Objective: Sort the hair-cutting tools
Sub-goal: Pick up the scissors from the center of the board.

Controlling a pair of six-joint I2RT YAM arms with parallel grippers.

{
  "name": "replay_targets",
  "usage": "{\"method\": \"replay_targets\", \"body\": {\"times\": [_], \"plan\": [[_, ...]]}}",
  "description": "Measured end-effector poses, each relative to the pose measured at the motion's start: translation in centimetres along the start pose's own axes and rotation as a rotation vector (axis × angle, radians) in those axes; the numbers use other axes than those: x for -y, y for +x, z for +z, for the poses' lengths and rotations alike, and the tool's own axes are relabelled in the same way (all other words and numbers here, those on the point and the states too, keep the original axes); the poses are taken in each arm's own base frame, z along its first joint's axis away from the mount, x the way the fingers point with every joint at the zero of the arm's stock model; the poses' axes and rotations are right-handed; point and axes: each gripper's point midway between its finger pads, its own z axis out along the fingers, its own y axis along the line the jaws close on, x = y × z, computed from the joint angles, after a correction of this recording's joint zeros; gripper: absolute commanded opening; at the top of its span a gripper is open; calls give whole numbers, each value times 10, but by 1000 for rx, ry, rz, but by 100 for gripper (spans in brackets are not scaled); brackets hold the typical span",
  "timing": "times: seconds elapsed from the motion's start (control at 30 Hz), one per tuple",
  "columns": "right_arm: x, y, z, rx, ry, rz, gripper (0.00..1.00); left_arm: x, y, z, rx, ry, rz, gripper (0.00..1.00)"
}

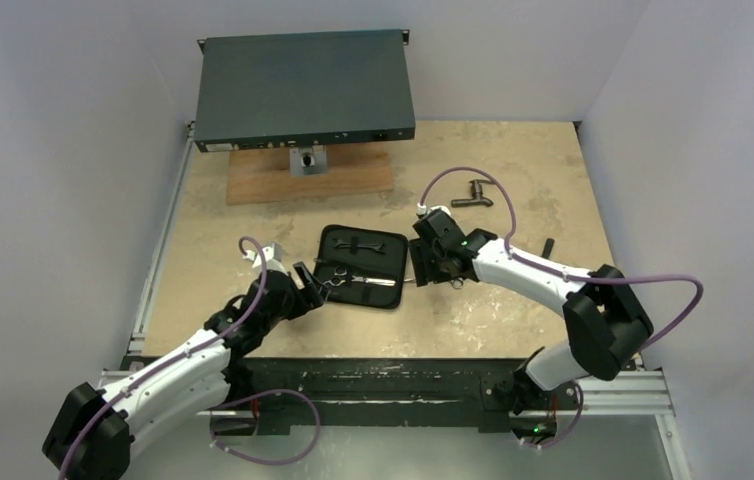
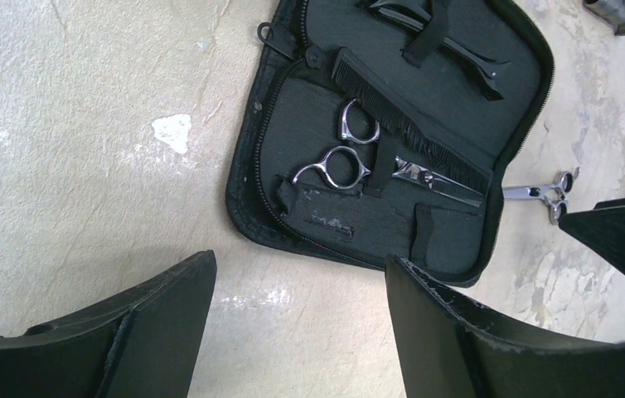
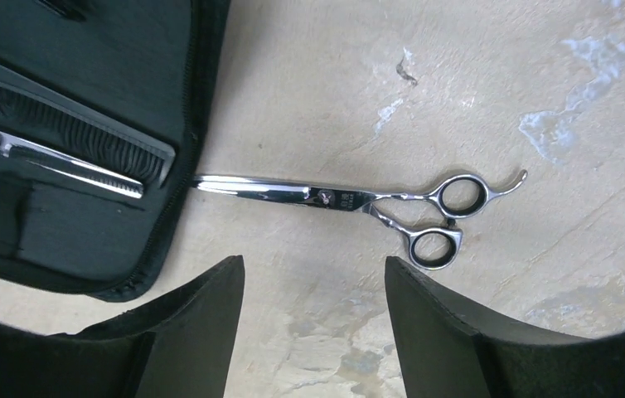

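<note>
Bare table all round the finger rings of the loose scissors. Blocked only at the blade tip, right against the zip rim of the open case.

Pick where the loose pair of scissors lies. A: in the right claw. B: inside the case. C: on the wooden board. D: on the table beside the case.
D: the loose scissors lie on the table, blade tips at the case's edge; the right claw is open and empty.
</note>
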Motion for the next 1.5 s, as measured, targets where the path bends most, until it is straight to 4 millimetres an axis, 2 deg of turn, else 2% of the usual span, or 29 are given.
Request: {"method": "replay_targets", "body": {"times": [0.13,0.3,0.4,0.63,0.77,1.0,1.27,1.4,1.5], "plan": [[3,-13,-2,40,16,35,49,4,-4,-4,16,20,-6,74],[25,-27,21,53,65,152,34,6,-7,-9,29,36,-10,74],[36,-36,32,75,85,215,30,6,-8,-11,31,40,-11,74],[40,-44,44,108,86,285,26,2,-5,-11,24,31,-11,74],[51,-26,53,86,103,339,26,-2,0,-8,10,14,-7,74],[49,-11,46,121,54,427,25,-6,6,-1,-16,-10,0,74],[43,40,17,117,0,474,28,-4,10,1,-25,-8,2,74],[23,56,3,96,-44,421,40,-7,12,2,-36,-21,8,73],[17,62,-3,85,-51,401,50,-7,15,2,-43,-23,13,73]]}}
